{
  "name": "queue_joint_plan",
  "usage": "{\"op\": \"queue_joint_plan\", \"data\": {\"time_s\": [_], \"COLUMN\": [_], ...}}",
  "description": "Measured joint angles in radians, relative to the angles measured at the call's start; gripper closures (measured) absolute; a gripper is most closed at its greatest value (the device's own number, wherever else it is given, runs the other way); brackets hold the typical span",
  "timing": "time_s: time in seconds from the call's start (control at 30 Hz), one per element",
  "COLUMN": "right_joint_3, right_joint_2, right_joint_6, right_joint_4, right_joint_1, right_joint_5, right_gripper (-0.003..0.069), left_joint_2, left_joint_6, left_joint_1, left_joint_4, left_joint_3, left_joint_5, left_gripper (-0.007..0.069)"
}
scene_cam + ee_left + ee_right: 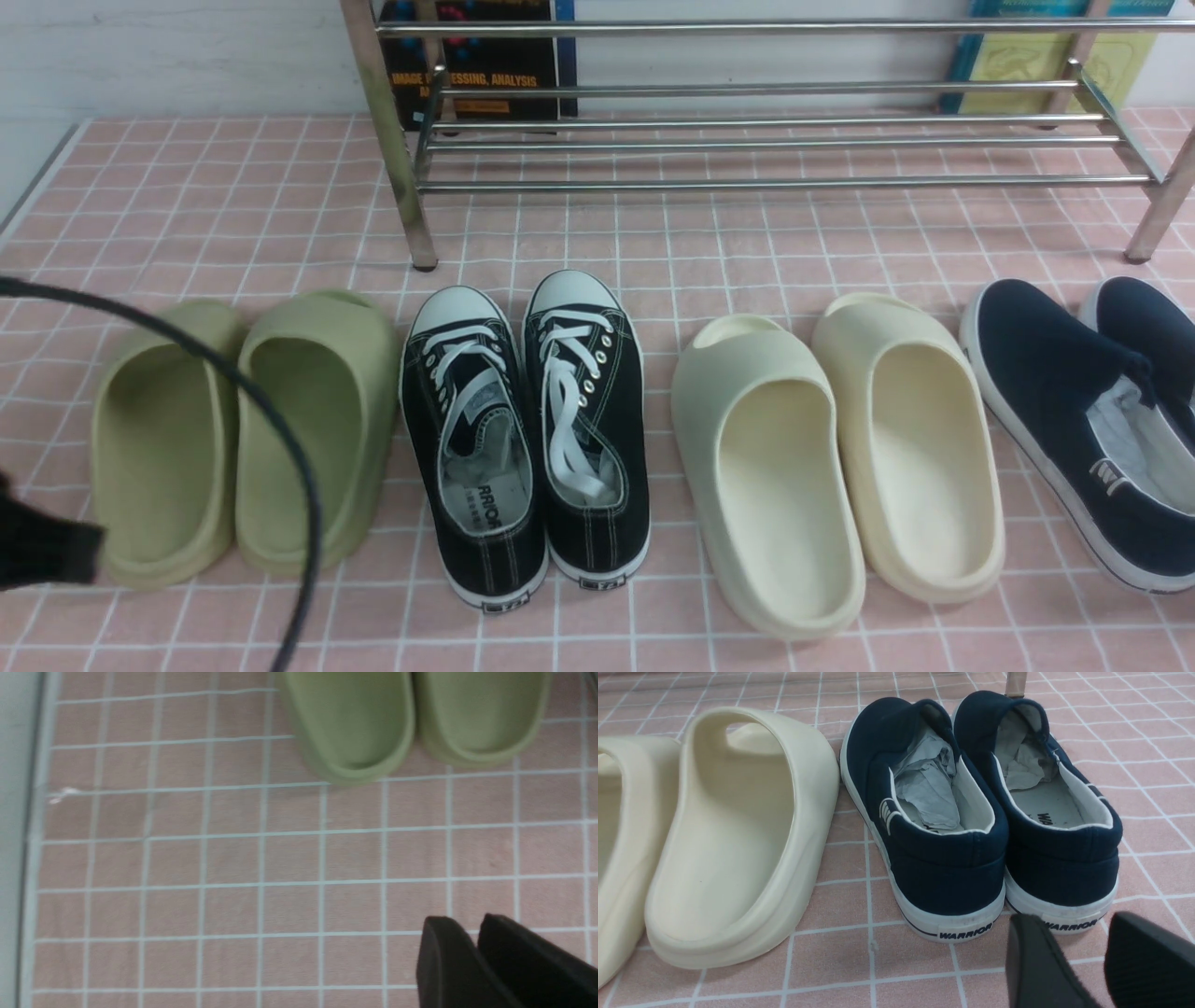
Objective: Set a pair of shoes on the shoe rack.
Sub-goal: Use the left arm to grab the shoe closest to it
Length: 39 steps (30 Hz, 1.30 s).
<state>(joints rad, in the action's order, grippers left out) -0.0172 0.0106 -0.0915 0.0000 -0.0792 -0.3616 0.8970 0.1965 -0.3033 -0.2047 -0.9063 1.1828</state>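
Right gripper [1073,921] hangs parted and empty; left gripper [467,921] grips nothing, its gap narrow. Both black sneakers [523,429] sit at frame centre, below the rack [747,140]; nothing racked yet.

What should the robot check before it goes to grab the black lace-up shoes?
1. The black sneakers sit side by side, toes toward the shoe rack: ok.
2. The rack's lower bars hold no shoes: ok.
3. The right gripper is open and empty: ok.
4. The left gripper is open wide enough: not ok.
5. Both are at the sneakers: not ok. The left one faces the green slides, the right one the navy slip-ons.
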Motion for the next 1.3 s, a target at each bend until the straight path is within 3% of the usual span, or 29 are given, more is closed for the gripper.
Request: {"op": "queue_joint_plan", "data": {"time_s": [0.1, 0.23, 0.33, 0.47, 0.63, 0.73, 0.77, 0.8, 0.87, 0.9, 0.97, 1.03, 1.3], "right_joint_3": [0.000, 0.000, 0.000, 0.000, 0.000, 0.000, 0.000, 0.000, 0.000, 0.000, 0.000, 0.000, 0.000], "right_joint_2": [0.000, 0.000, 0.000, 0.000, 0.000, 0.000, 0.000, 0.000, 0.000, 0.000, 0.000, 0.000, 0.000], "right_joint_6": [0.000, 0.000, 0.000, 0.000, 0.000, 0.000, 0.000, 0.000, 0.000, 0.000, 0.000, 0.000, 0.000], "right_joint_4": [0.000, 0.000, 0.000, 0.000, 0.000, 0.000, 0.000, 0.000, 0.000, 0.000, 0.000, 0.000, -0.006], "right_joint_1": [0.000, 0.000, 0.000, 0.000, 0.000, 0.000, 0.000, 0.000, 0.000, 0.000, 0.000, 0.000, 0.000], "right_joint_5": [0.000, 0.000, 0.000, 0.000, 0.000, 0.000, 0.000, 0.000, 0.000, 0.000, 0.000, 0.000, 0.000], "right_gripper": [0.0419, 0.0419, 0.0419, 0.0419, 0.0419, 0.0419, 0.0419, 0.0419, 0.0419, 0.0419, 0.0419, 0.0419, 0.0419], "left_joint_2": [0.160, 0.294, 0.412, 0.515, 0.656, 0.730, 0.733, 0.755, 0.772, 0.774, 0.779, 0.778, 0.659], "left_joint_6": [0.084, 0.156, 0.215, 0.264, 0.286, 0.311, 0.313, 0.326, 0.334, 0.334, 0.338, 0.342, 0.301], "left_joint_1": [-0.121, -0.198, -0.229, -0.233, -0.233, -0.233, -0.233, -0.233, -0.233, -0.233, -0.233, -0.233, -0.231], "left_joint_4": [0.033, 0.041, 0.049, 0.051, 0.051, 0.051, 0.051, 0.046, 0.040, 0.039, 0.031, 0.024, 0.024], "left_joint_3": [-0.037, -0.066, -0.081, -0.084, -0.084, -0.084, -0.084, -0.084, -0.085, -0.085, -0.085, -0.094, -0.183], "left_joint_5": [-0.062, -0.167, -0.273, -0.363, -0.469, -0.529, -0.529, -0.547, -0.561, -0.562, -0.561, -0.540, -0.382], "left_gripper": [0.0228, 0.0065, 0.0002, -0.0001, 0.0090, 0.0228, 0.0228, 0.0323, 0.0439, 0.0450, 0.0566, 0.0603, 0.0609]}}
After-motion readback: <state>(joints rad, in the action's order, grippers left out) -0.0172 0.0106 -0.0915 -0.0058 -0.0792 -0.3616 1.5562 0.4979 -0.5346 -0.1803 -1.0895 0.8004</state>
